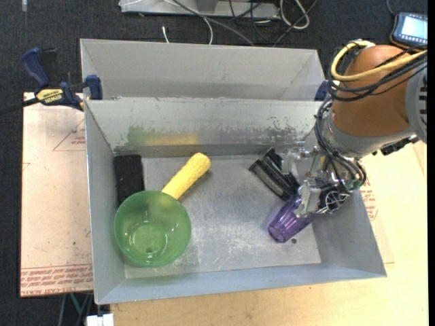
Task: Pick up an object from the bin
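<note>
One green bowl (129,217), one corn cob (187,175), one purple cup (284,223), two black things (128,176) (273,174).

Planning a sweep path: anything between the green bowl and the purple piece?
No. In the camera view, only bare bin floor lies between the green bowl and the purple piece.

A robotics lab: robot arm (370,94), grey metal bin (204,124), cables (272,5) across carpet (68,12).
</note>
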